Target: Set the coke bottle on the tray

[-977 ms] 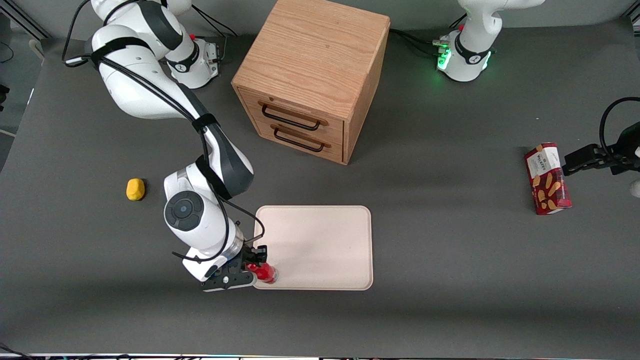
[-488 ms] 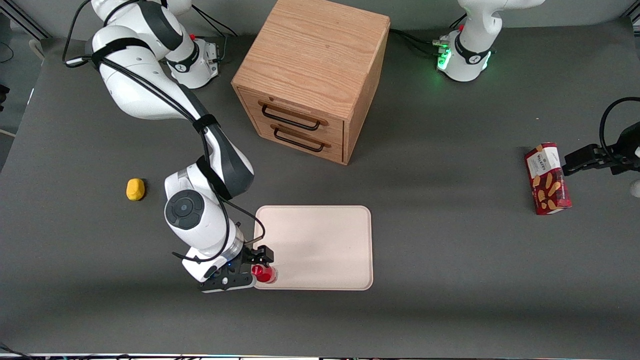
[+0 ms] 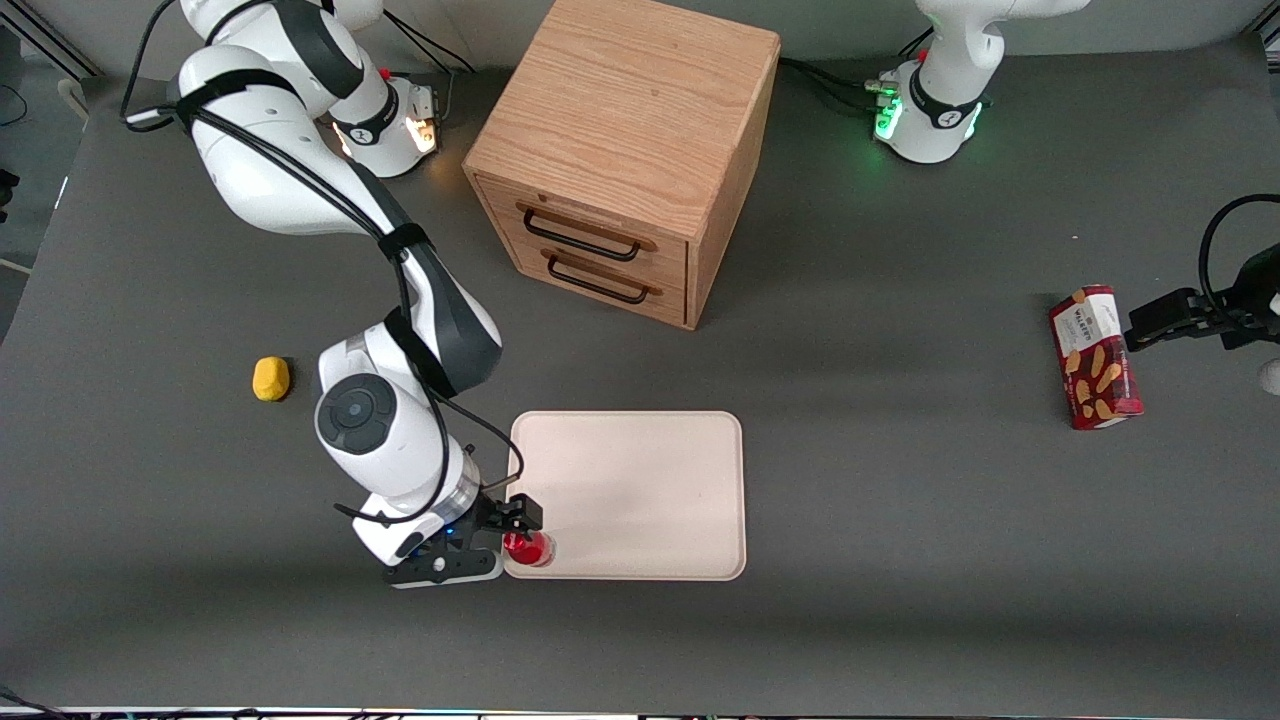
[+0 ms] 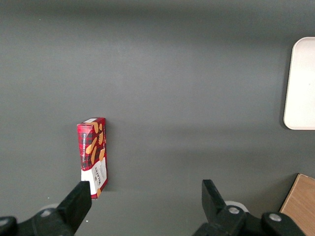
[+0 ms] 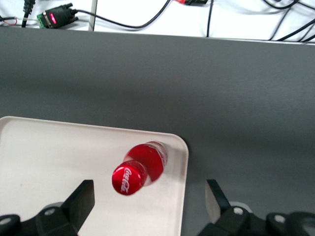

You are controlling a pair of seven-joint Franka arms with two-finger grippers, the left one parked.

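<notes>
The coke bottle (image 3: 527,547), small and red with a red cap, stands upright on the pale cream tray (image 3: 640,490), in the tray's corner nearest the front camera at the working arm's end. My right gripper (image 3: 508,542) is above the bottle, open, with its fingers apart on either side of it and not touching it. In the right wrist view the bottle (image 5: 140,169) shows cap-up on the tray (image 5: 59,157), close to the rounded corner, between the two spread fingers of the gripper (image 5: 149,194).
A wooden drawer cabinet (image 3: 625,160) stands farther from the front camera than the tray. A yellow lump (image 3: 270,379) lies beside the working arm. A red biscuit box (image 3: 1095,357) lies toward the parked arm's end, also in the left wrist view (image 4: 92,155).
The gripper has opened and let go of the bottle, which went from tilted in the fingers to standing upright on the tray corner. The wrist has lifted and drawn slightly away.
</notes>
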